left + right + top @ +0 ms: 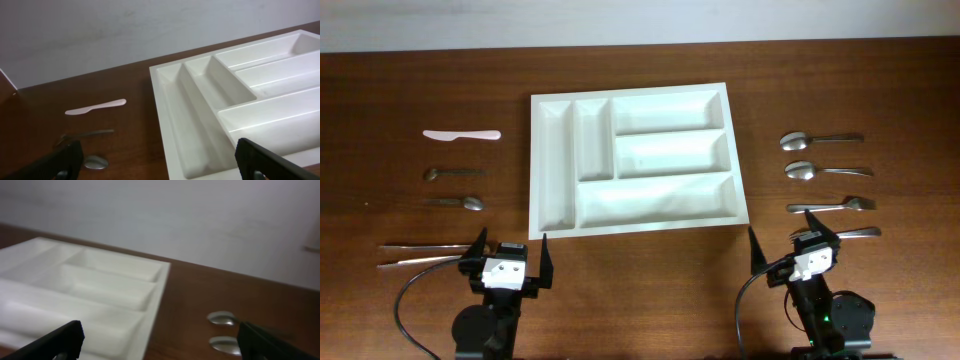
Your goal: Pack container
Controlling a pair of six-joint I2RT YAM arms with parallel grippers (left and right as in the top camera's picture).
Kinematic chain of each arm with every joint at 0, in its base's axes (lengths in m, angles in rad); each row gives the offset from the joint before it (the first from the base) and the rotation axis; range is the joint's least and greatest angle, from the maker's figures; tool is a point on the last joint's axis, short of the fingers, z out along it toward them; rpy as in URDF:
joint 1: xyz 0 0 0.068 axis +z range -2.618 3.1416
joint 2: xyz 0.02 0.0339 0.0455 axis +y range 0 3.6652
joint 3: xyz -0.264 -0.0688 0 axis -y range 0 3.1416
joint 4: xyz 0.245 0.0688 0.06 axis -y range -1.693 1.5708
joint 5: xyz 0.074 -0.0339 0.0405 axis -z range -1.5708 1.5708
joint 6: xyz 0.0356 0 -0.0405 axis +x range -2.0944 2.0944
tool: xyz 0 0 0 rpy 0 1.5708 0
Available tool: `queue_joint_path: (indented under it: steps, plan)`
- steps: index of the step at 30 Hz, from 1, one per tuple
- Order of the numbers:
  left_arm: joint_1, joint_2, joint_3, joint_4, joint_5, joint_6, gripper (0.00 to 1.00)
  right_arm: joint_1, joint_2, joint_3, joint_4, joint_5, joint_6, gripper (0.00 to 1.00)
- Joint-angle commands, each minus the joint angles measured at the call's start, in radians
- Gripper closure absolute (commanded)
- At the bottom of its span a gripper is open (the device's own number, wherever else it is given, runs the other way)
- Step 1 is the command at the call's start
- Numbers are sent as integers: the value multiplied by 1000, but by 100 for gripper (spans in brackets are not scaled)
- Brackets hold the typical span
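Note:
The white container (552,226), a tray with five empty compartments, lies at the table's middle; it also shows in the left wrist view (165,107) and the right wrist view (150,322). Left of it lie a white plastic knife (462,134), two metal spoons (455,173) (460,203) and metal tongs (420,252). Right of it lie two spoons (820,139) (825,171), a fork (830,205) and another metal piece (855,232). My left gripper (510,255) is open and empty near the front edge. My right gripper (785,240) is open and empty at the front right.
A pale wall runs behind the dark wooden table. Bare wood lies between the container and the cutlery rows on both sides.

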Motion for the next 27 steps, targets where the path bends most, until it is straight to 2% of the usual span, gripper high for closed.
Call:
queue_joint_path:
  steps: [1, 6, 10, 13, 15, 19, 24, 25, 27]
  plan:
    - [1, -10, -13, 1, -7, 13, 1, -1, 14, 120, -37, 241, 117, 1]
    - [1, -10, -13, 1, -7, 13, 1, -60, 159, 388, -302, 371, 129, 1]
    - [1, -10, -13, 1, -7, 13, 1, -138, 389, 659, -572, 390, 77, 1]
    - [1, -10, -13, 1, -7, 13, 1, -183, 555, 877, -756, 322, 89, 1]
    - [1, -10, -13, 1, -7, 13, 1, -190, 660, 1021, -869, 211, 89, 1]
    - [1, -10, -13, 1, -7, 13, 1, -190, 779, 1133, -1005, 84, 89, 1]
    - [1, -10, -13, 1, -7, 13, 1, -192, 899, 1133, -973, 118, 103, 1]
    - [1, -10, -13, 1, -7, 13, 1, -192, 931, 1133, -967, 167, 172, 1]
    - [1, -10, -13, 1, -7, 13, 1, -197, 1004, 1133, -982, 321, 407, 1]
